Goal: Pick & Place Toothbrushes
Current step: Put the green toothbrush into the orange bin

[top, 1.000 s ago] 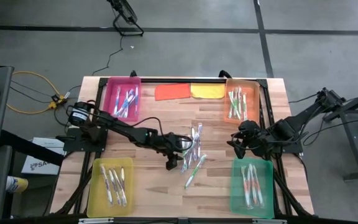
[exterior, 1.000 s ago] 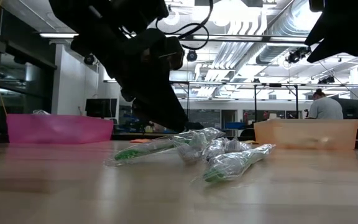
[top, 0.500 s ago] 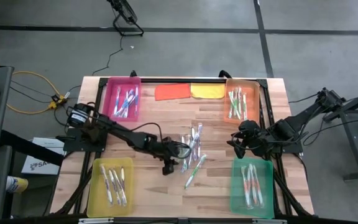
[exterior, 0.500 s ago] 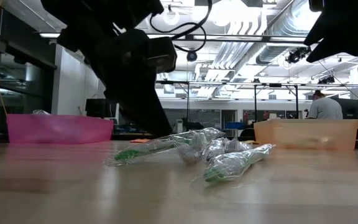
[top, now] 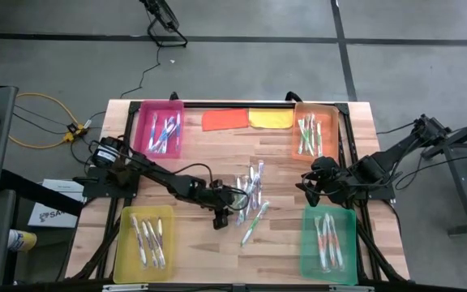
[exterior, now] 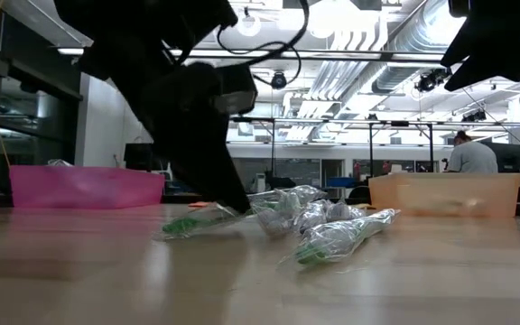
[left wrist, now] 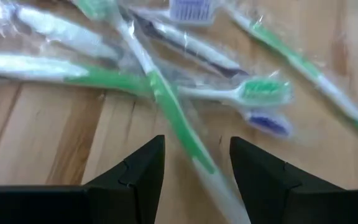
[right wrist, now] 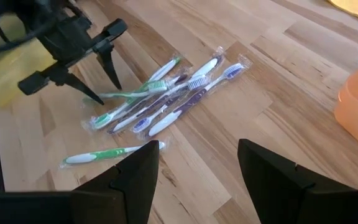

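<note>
A loose pile of wrapped toothbrushes lies on the middle of the wooden table, green, purple and blue with white. One more green one lies just toward the near edge. My left gripper is open and tilted down at the pile's near-left end. In the left wrist view its fingers stand either side of the handle of a green-and-white toothbrush. My right gripper waits open above the table's right side, clear of everything. My left gripper has its open fingers astride the handle end of the green-and-white toothbrush, slanting down from the table's left. The toothbrush lies flat on the table in its wrapper. I cannot tell whether either finger touches it.
Four trays with toothbrushes stand at the corners: pink far left, orange far right, yellow near left, green near right. An orange cloth and a yellow cloth lie at the far edge.
My left gripper has sunk a little and shifted toward the table's left, down to the near-left end of the pile, staying open. My right arm has kept still.
</note>
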Tool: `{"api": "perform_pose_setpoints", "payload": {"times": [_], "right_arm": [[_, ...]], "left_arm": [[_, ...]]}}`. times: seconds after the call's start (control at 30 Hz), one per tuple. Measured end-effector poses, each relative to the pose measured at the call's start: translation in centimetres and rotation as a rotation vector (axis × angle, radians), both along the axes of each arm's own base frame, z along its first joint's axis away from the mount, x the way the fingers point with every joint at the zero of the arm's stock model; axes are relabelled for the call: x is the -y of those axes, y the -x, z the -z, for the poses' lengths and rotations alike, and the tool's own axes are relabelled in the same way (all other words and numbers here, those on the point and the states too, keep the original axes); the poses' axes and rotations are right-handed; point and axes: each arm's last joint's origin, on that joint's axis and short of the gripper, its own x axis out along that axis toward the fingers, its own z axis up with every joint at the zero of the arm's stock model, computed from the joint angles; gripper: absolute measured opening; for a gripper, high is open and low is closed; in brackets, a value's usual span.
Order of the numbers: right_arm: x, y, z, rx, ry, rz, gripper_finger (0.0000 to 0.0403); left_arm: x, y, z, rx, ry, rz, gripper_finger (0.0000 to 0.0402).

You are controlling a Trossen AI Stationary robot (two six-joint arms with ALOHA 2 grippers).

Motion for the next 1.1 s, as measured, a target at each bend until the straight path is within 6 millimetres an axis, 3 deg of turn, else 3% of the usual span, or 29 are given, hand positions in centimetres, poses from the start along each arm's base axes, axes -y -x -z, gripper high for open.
{"api": "perform_pose_setpoints", "payload": {"times": [0.23,0.53,0.8,1.1], "right_arm": [[0.0,0.0,0.0,0.001,-0.002,0.002,0.0213],[0.0,0.0,0.0,0.003,-0.018,0.01,0.0213],[-0.2,0.0,0.1,-0.032,-0.078,-0.04,0.0213],[-1.3,0.1,-0.3,0.038,-0.058,-0.084,0.0213]], "left_arm": [[-0.1,0.1,0.3,-0.016,-0.017,-0.012,0.016],[0.0,0.1,0.3,-0.019,-0.003,0.003,0.0018],[-0.2,0.7,-1.3,-0.012,-0.007,0.006,0.0015],[-1.0,1.8,-6.6,0.174,-0.124,-0.068,0.0015]]}}
